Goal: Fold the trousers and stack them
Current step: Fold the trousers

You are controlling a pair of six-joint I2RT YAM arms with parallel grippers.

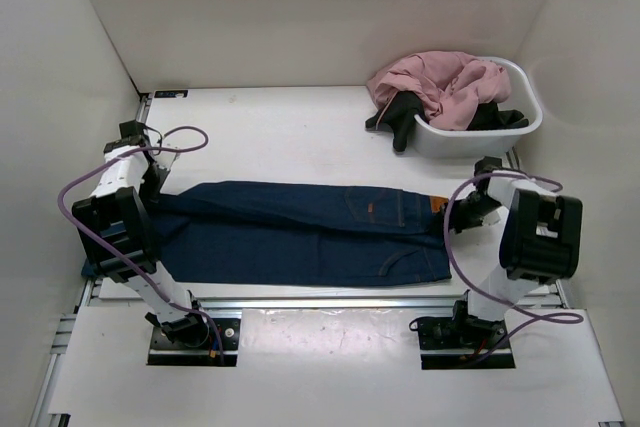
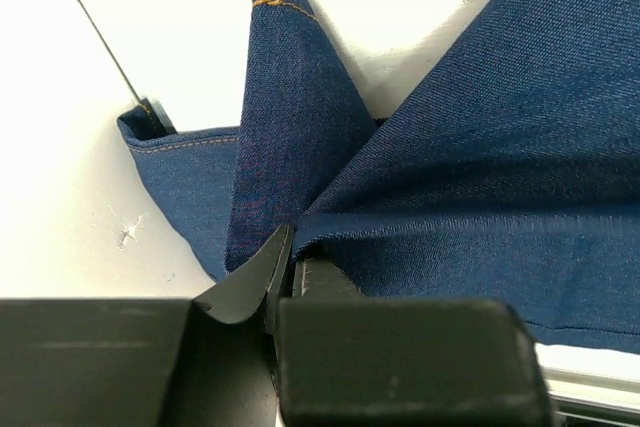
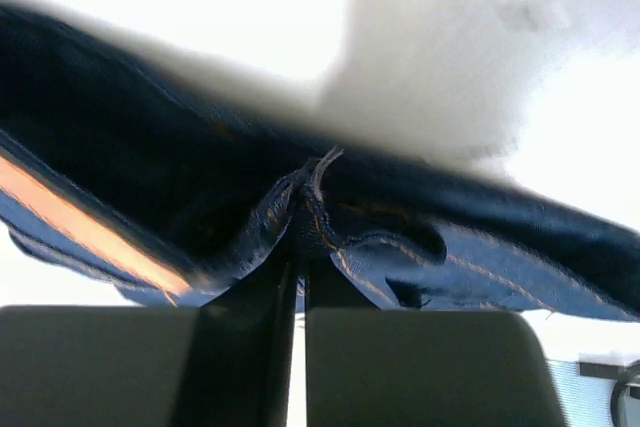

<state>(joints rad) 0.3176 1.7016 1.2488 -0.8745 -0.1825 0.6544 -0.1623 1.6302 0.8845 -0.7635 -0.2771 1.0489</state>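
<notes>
The dark navy jeans (image 1: 300, 232) lie folded lengthwise across the table, legs to the left, waistband with tan patch (image 1: 437, 205) to the right. My left gripper (image 1: 155, 195) is shut on the leg end; in the left wrist view the gripper (image 2: 290, 247) pinches the denim (image 2: 470, 177), which fans up from it. My right gripper (image 1: 452, 215) is shut on the waistband; in the right wrist view the gripper (image 3: 300, 212) clamps the bunched, orange-stitched waistband edge (image 3: 350, 237).
A white bin (image 1: 480, 132) at the back right holds a pink garment (image 1: 440, 82) and a black garment (image 1: 400, 117) that hangs over its left rim. White walls close in on three sides. A metal rail (image 1: 320, 302) runs along the near edge.
</notes>
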